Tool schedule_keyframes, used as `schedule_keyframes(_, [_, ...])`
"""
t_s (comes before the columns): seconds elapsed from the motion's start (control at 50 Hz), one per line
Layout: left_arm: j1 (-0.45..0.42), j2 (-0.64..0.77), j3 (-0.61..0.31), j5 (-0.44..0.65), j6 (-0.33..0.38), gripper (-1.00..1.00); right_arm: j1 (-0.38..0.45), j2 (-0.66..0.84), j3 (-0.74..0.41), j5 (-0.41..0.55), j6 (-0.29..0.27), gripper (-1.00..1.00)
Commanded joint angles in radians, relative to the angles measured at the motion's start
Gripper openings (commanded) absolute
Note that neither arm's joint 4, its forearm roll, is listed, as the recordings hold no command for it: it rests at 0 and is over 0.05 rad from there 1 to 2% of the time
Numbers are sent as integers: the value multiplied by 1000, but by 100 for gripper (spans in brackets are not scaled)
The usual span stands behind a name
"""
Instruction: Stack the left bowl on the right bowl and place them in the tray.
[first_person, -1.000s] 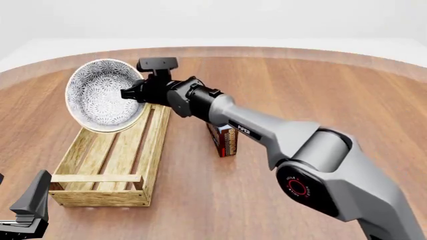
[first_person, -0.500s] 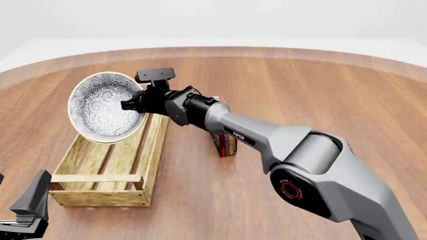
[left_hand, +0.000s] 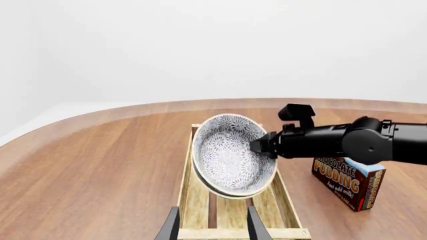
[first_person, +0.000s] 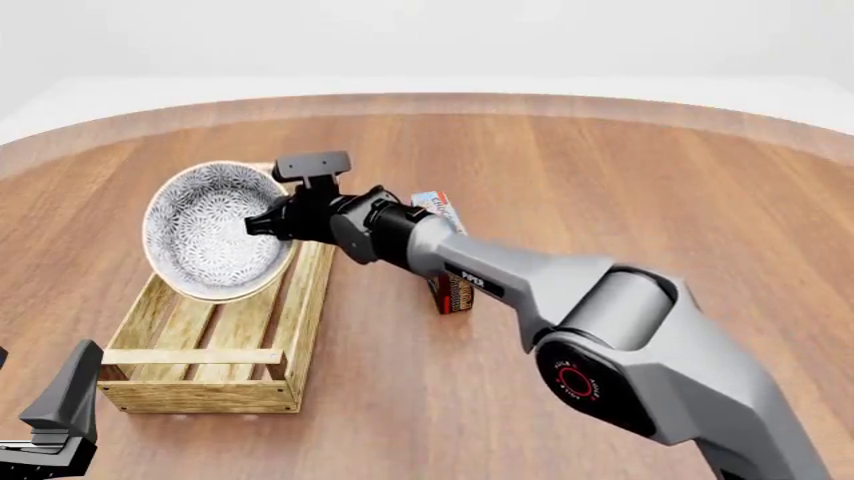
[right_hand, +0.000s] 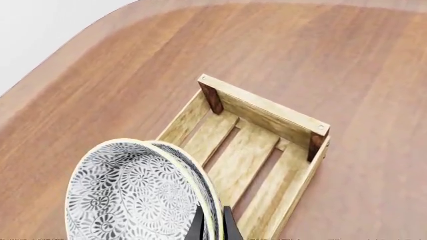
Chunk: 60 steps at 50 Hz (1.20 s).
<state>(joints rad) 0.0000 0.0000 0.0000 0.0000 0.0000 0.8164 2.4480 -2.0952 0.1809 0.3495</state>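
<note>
Your right end effector (first_person: 267, 226) pinches the nested bowls (first_person: 214, 231) by the rim, tilted over the tray (first_person: 200, 385); the box (left_hand: 347, 182) right of it reads "CHOCOLATE PUDDING"; left end effector (left_hand: 212, 227) gapes wide

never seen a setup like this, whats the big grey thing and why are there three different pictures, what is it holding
It is a computer simulation of two robot arms at a wooden table. The grey thing is the right arm. One picture comes from a fixed camera behind the arms; the other two come from small cameras on each arm's wrist. The right gripper is shut on the rim of two nested patterned bowls, holding them tilted above the tray, a long wooden crate. A pudding box stands beside the crate. The left gripper is open and holds nothing.
</note>
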Motion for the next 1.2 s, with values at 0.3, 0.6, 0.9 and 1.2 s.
schedule_keyframes(0.3, [0,0,0,0,0,100,2,17,-13,-4,3,-100])
schedule_keyframes(0.6, [0,0,0,0,0,100,-1,15,-19,7,-19,100])
schedule_keyframes(0.9, [0,0,0,0,0,100,6,12,-13,4,-16,100])
schedule_keyframes(1.2, [0,0,0,0,0,100,-12,-13,-12,28,-19,100])
